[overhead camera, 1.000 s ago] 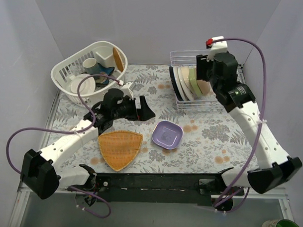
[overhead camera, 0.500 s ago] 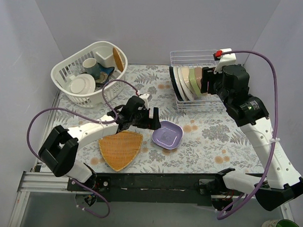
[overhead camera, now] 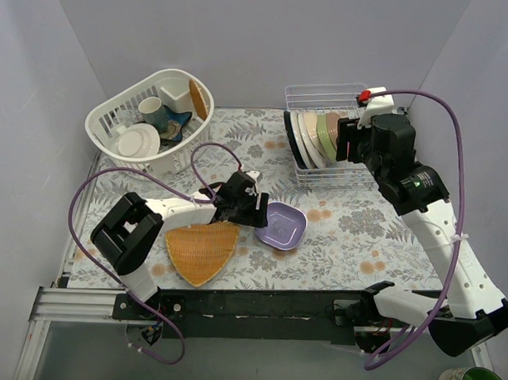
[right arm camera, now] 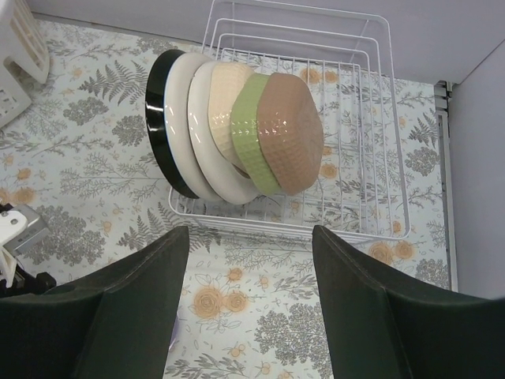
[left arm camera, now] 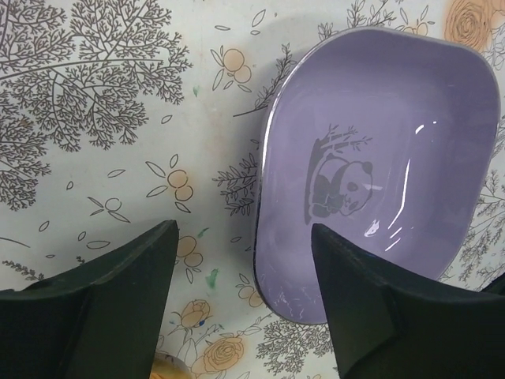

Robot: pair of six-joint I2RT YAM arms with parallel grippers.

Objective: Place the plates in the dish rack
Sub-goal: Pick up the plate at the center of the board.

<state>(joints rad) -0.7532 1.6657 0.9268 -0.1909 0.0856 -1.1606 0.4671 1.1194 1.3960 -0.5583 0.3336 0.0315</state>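
Left gripper [left arm camera: 243, 237] now reached lilac dish [left arm camera: 387, 118], jaws astride rim, perhaps touching

Both arms are built alike, the left arm [overhead camera: 182, 207] and the right arm [overhead camera: 442, 240]: smooth white link shells joined by chunky black joint housings. A thin purple cable [overhead camera: 424, 93] loops loosely along each. The right wrist has a white block topped with a red cap [overhead camera: 365, 96]. The fingers [left arm camera: 102, 308] are broad matte-black wedges.
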